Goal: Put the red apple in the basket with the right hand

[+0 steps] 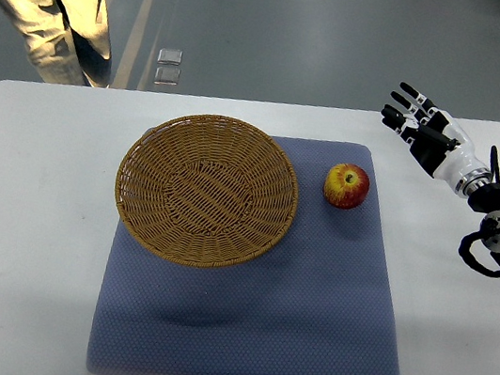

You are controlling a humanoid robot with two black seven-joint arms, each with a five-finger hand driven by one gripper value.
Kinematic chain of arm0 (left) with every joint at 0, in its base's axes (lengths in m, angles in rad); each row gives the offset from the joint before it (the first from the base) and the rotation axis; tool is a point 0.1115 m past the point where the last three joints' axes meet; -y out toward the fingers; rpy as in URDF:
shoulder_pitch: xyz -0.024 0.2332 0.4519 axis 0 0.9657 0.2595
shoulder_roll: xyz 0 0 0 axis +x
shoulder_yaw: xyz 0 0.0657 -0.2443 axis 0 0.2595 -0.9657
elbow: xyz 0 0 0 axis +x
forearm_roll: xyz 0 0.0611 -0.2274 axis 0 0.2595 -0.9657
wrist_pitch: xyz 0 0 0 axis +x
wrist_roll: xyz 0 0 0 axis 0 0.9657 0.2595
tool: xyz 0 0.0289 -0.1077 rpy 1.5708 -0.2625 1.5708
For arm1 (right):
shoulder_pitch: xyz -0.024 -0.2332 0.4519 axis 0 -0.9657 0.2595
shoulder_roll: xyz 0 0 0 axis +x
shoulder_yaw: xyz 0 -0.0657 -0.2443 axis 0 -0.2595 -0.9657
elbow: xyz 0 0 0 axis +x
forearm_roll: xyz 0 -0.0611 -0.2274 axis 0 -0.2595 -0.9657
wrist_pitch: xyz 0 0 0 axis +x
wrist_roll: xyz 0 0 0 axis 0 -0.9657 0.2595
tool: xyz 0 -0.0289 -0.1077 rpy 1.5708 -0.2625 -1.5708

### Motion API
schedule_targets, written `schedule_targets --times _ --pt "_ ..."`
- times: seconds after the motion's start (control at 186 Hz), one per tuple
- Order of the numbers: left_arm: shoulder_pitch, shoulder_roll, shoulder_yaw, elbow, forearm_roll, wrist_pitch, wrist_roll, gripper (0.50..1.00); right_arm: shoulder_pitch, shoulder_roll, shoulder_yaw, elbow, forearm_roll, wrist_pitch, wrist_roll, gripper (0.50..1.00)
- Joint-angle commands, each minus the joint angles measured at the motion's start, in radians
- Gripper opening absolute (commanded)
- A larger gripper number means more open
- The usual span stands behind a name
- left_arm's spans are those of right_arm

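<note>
Blue cushioned mat (245,339) fills the lower frame on a white desk (25,228). On it a wicker basket (207,188) sits empty, a red apple (346,186) just beside its right rim. At upper right the right robot hand (422,124) is held wide, apparently hovering, apart from the apple. Approach is judged not yet underway; lowering and grasping are needed next.
</note>
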Motion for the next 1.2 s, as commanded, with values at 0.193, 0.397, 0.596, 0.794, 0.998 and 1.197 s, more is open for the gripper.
schedule_targets --times 0.193,0.397,0.596,0.794,0.998,1.197 --pt "0.0 0.0 -0.008 0.002 -0.001 0.0 -0.011 1.0 0.002 -0.002 -0.003 0.0 0.0 0.0 0.0 0.924" --pt "-0.001 0.0 -0.002 0.002 -0.001 0.0 -0.011 1.0 0.003 -0.003 -0.012 0.0 -0.002 -0.005 0.0 0.924" --pt "0.0 0.0 -0.003 0.003 -0.001 0.0 -0.011 1.0 0.006 -0.006 -0.009 0.0 -0.058 0.0 0.002 0.926" --pt "0.0 0.0 -0.002 0.0 -0.001 0.0 -0.009 1.0 0.009 -0.017 -0.008 0.0 -0.112 0.002 0.002 0.926" --pt "0.0 0.0 -0.002 0.002 -0.001 0.0 -0.009 1.0 0.012 -0.02 -0.006 0.003 -0.166 0.005 0.002 0.926" --pt "0.0 0.0 -0.002 0.0 -0.001 0.0 -0.009 1.0 0.02 -0.034 -0.006 0.005 -0.252 0.063 0.002 0.924"
